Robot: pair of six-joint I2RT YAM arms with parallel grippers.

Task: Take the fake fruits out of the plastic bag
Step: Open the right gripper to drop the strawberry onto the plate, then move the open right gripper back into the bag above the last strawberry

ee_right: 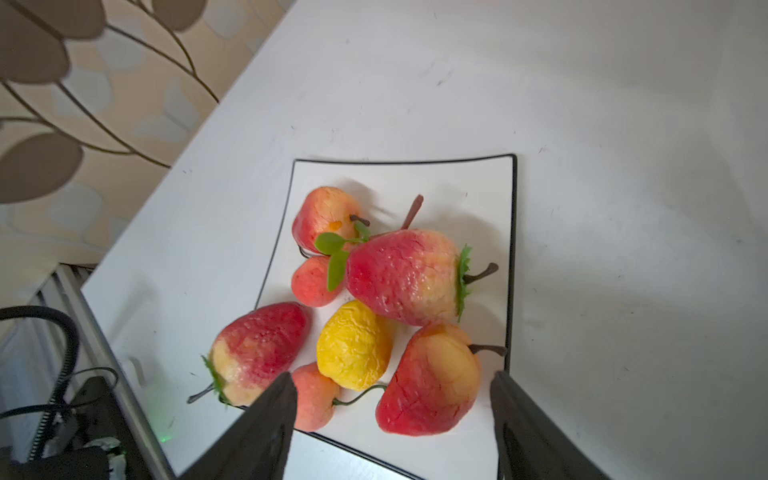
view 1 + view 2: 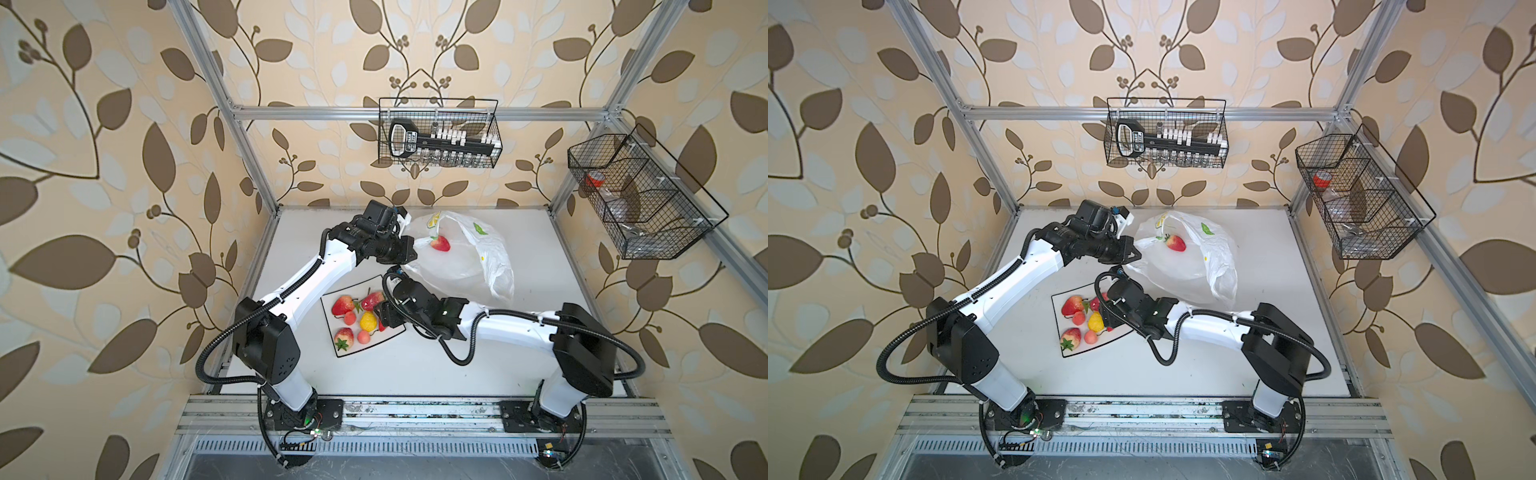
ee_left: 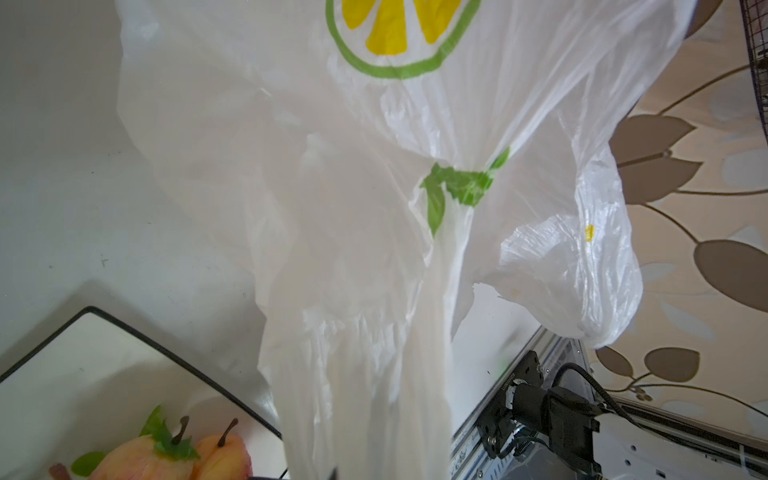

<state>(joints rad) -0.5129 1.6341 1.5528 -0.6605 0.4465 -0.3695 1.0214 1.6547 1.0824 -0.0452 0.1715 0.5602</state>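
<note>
Currently: left gripper (image 2: 409, 249) pinching bag (image 2: 465, 266) film, far centre. Right gripper (image 1: 392, 376) spread above plate (image 1: 478, 195) of fruits (image 1: 399, 274). One strawberry (image 2: 440, 243) inside bag. Risks: film slips or tears; strawberry rolls deeper.

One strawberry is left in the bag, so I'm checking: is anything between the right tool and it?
The plastic bag: its near side, pinched by the left tool, lies between the strawberry and the right tool over the plate.
</note>
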